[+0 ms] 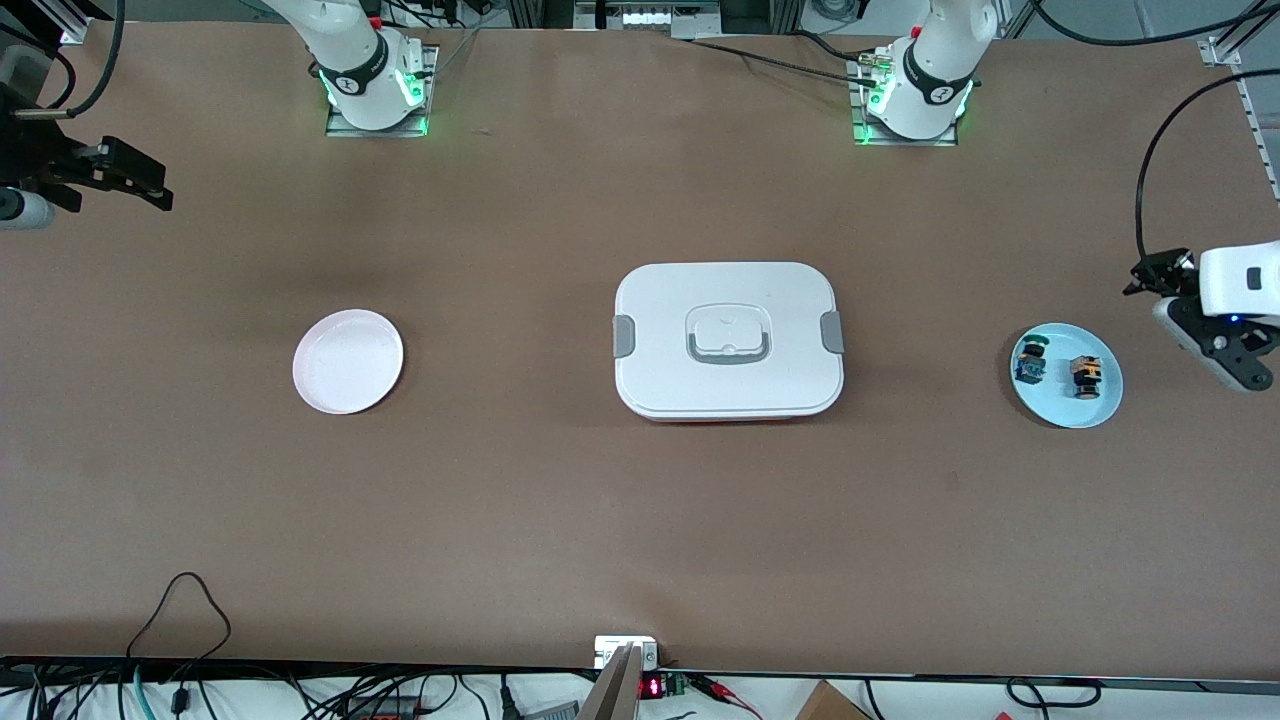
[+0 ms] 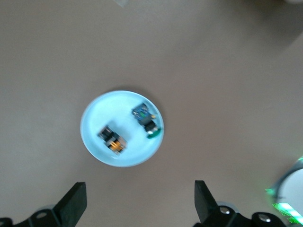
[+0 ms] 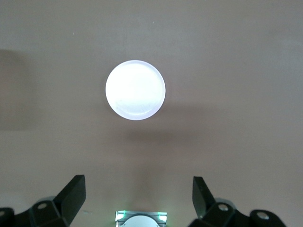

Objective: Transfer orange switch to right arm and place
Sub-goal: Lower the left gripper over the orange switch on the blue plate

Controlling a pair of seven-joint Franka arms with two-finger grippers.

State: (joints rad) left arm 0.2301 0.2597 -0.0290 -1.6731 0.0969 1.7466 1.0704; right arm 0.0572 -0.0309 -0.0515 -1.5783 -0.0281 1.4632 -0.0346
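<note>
The tiny black-and-orange switch (image 1: pixel 1086 376) lies on a pale blue round plate (image 1: pixel 1066 410) at the front view's right, beside a blue-green component (image 1: pixel 1030 364). The wrist views show each claw, left (image 2: pixel 138 201) and right (image 3: pixel 138 196), spread wide and empty; the right wrist view shows a white round plate (image 3: pixel 135 90) on the brown desk (image 1: pixel 560 500).

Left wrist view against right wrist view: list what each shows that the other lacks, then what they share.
Only the left wrist view shows the blue plate carrying the orange switch and the blue-and-green component. Only the right wrist view shows the white plate, with nothing on it. Both show the brown table and their own open gripper, the left gripper and the right gripper, holding nothing.
</note>
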